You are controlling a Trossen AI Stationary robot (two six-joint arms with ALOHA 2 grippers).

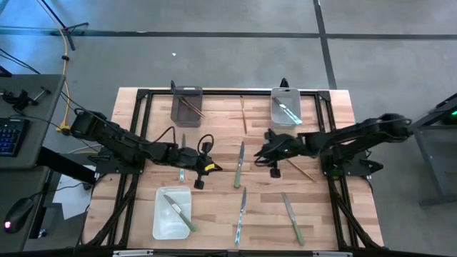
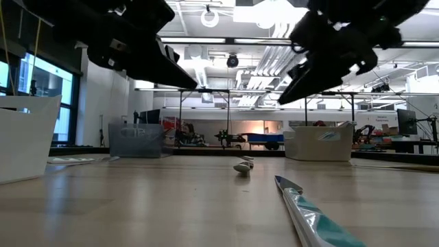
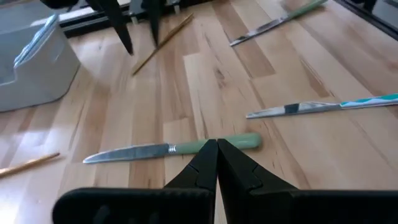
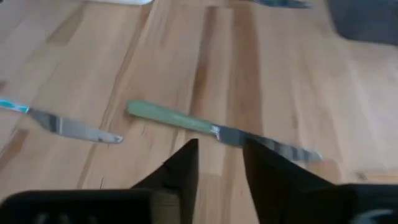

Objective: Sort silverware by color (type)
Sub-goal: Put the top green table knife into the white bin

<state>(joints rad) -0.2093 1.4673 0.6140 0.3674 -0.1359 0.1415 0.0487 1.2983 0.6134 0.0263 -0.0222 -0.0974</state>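
Silverware loose on the desk, green-handled knife [image 1: 239, 165] flat at desk centre, right gripper [image 4: 219, 163] above it with fingers apart, holding nothing, left gripper [image 3: 216, 163] fingers together, empty, beside the same knife.

Pale-green handle, silver blade on the knife [image 4: 214, 131]; teal-and-white zigzag handle on another knife [image 3: 323, 107]; light striped wood worktop [image 1: 214, 207]; grey bin [image 1: 186, 105].

Bare wood lies open mid-table between both arms, crossed only by a green-handled knife [image 1: 239, 165] (lying flat).
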